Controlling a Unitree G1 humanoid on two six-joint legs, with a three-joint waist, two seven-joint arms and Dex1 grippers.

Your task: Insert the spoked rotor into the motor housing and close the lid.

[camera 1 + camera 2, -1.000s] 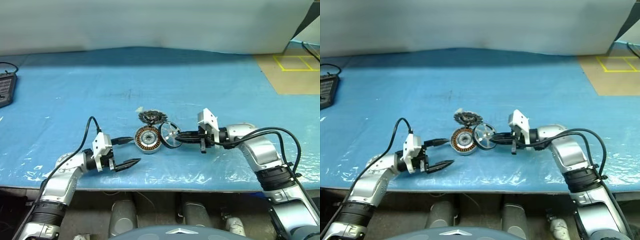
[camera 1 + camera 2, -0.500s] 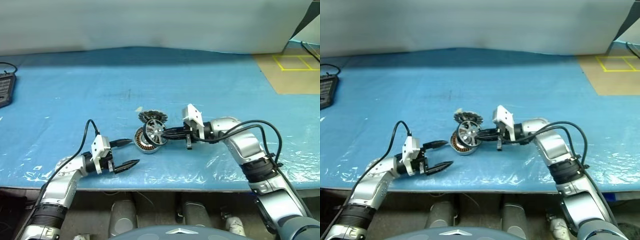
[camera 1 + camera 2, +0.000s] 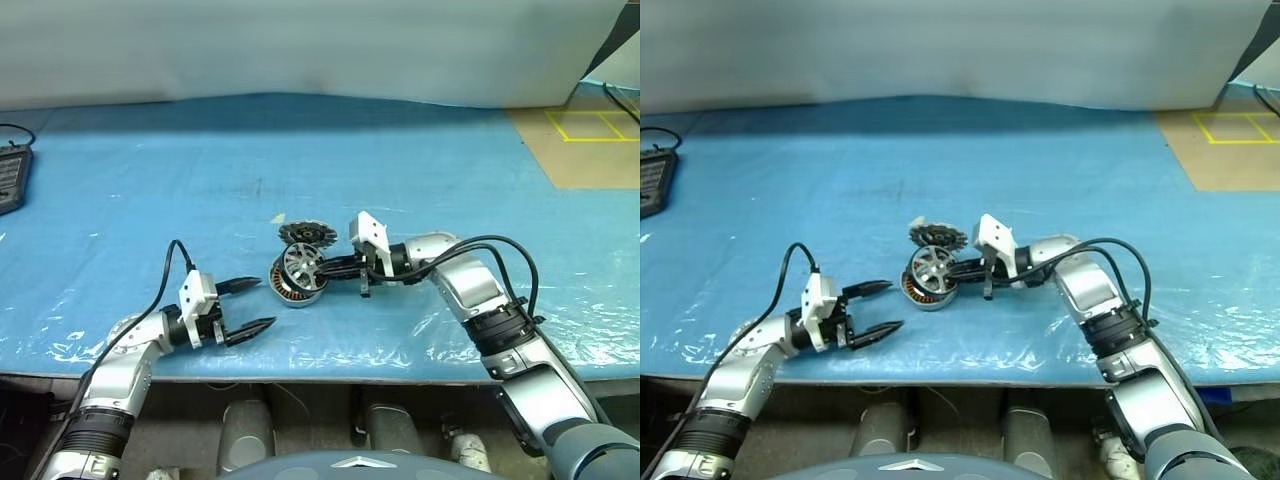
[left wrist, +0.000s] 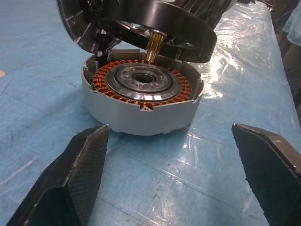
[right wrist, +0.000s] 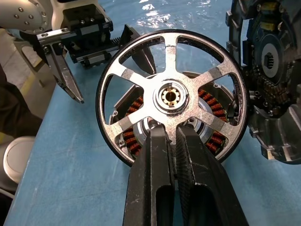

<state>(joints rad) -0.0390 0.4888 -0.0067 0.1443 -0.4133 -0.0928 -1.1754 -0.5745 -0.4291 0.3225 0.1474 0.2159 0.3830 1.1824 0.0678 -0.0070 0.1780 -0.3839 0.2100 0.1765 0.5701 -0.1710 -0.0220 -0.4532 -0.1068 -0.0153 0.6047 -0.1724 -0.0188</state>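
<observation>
Black-rimmed, silver-spoked rotor (image 5: 170,97) hovers tilted over grey copper-wound motor housing (image 4: 141,106), pinched by one spoke in right end effector (image 5: 173,141). Rigid, likely slippery; rim grip safer. Left end effector (image 3: 247,306) spread, at housing's 8 o'clock.

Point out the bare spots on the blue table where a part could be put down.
Free: the wide table stretch behind the lid, and the strip right of the right arm. Crowded: the middle, where rotor, housing, lid and right tool bunch together, left tool just in front.

Spoked rotor (image 3: 303,266) tilted above motor housing (image 3: 287,285), lid (image 3: 305,234) behind.
</observation>
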